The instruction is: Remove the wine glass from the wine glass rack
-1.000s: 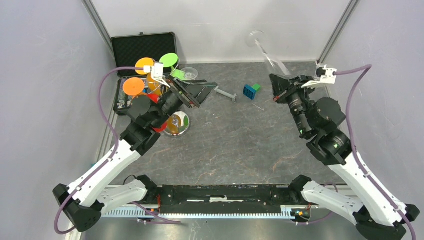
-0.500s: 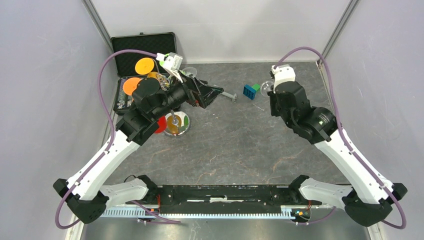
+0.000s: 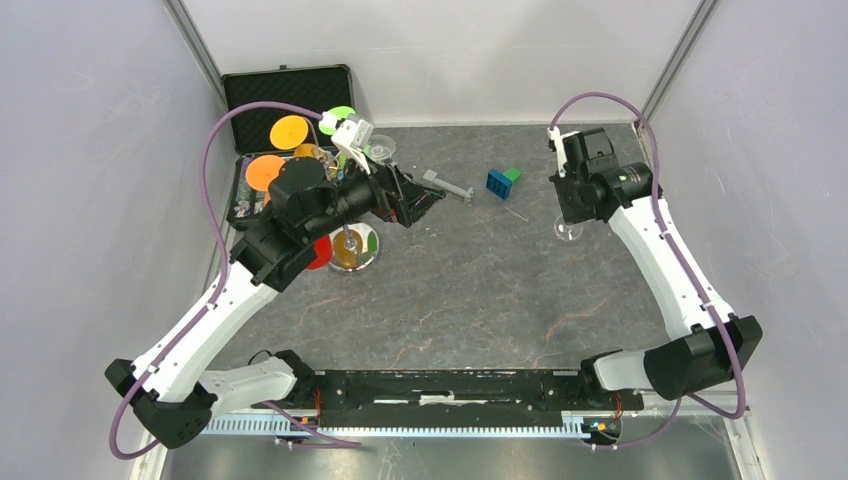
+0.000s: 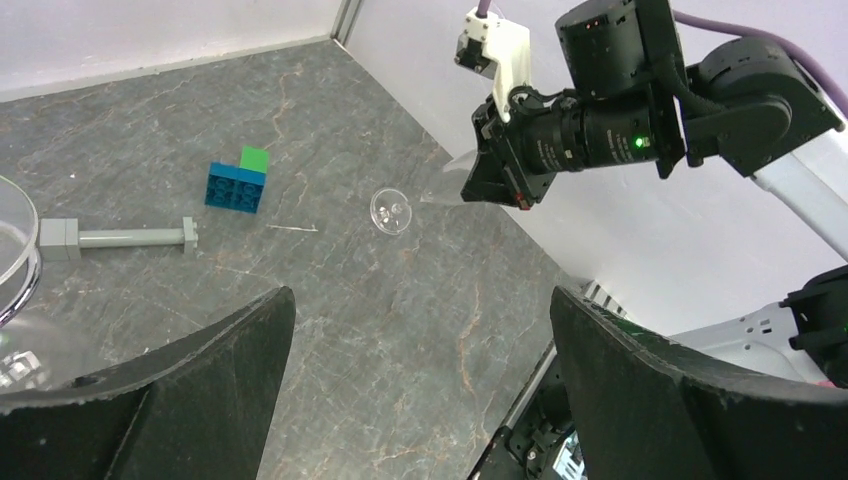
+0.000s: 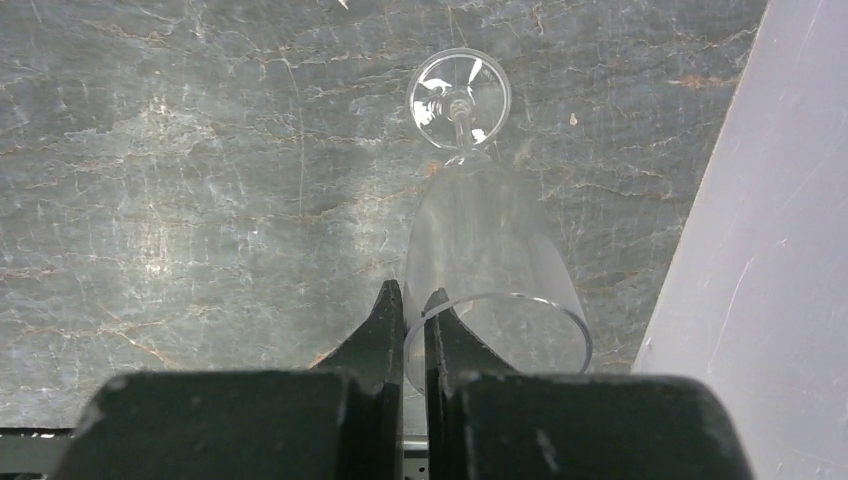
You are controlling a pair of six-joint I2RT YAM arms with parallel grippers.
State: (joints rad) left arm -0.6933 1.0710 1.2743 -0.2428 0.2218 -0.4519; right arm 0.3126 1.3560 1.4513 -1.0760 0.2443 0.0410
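Note:
The wine glass (image 5: 480, 250) is clear and held tilted, foot (image 5: 459, 100) down just above the table near the right wall. My right gripper (image 5: 413, 305) is shut on its rim, one finger inside and one outside. From above, the glass foot (image 3: 568, 232) shows under my right gripper (image 3: 572, 208). In the left wrist view the glass (image 4: 391, 211) sits below the right wrist. The silver wine glass rack (image 3: 352, 250) stands at the left with several glasses hanging on it, their feet orange, green and red. My left gripper (image 3: 415, 200) is open and empty beside the rack, also in its own view (image 4: 420, 390).
An open black foam-lined case (image 3: 285, 95) lies at the back left behind the rack. A blue and green block (image 3: 503, 181) and a grey rod (image 3: 450, 187) lie at the back middle. A clear glass rim (image 4: 12, 255) shows at the left wrist view's left edge.
My right arm swung the wine glass down from high at the back to just above the table at the right, still tilted. My left arm shifted slightly by the rack.

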